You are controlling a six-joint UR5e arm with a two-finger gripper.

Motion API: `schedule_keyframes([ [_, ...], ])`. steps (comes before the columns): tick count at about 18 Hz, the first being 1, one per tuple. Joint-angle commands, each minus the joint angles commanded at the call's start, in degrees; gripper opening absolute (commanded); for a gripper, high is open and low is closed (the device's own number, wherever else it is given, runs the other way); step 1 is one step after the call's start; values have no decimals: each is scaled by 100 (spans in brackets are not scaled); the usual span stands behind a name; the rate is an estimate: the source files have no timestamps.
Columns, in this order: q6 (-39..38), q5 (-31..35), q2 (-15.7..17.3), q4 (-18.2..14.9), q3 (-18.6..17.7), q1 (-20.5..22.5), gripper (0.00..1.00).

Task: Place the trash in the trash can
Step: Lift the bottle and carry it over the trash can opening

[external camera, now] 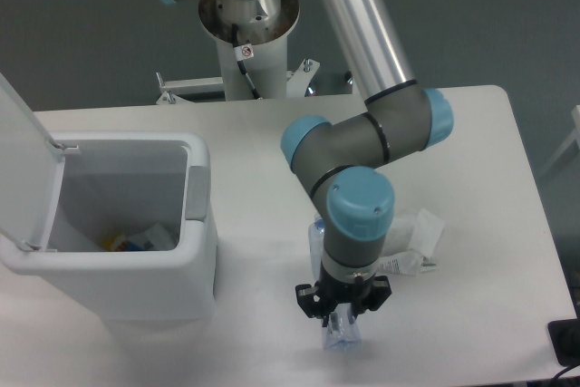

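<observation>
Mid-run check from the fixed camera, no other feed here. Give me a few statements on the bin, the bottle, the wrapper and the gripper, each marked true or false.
1. The trash can's lid is open. True.
2. The crumpled wrapper is already inside the trash can. False: it lies on the table, right of the arm.
3. The gripper is over the clear bottle, near the table's front edge. True; the bottle's end shows between the fingers, though an actual clamp cannot be confirmed.
4. The trash can is empty. False: some items show at its bottom.
5. The gripper is above the trash can opening. False: it is to the right of the can, over the table.
</observation>
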Motion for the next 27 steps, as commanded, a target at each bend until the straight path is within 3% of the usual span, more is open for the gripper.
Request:
schedule_keyframes([
  [6,-9,-897,475,377,79,255,42],
  [10,-9,-1548,809,404,202,317,42],
  [18,-18,-2383,1117,413,624,414,42],
  [21,-96,-2682,1152,562,782,405,42],
  [27,-202,-3429,1495,571,721,344,42],
])
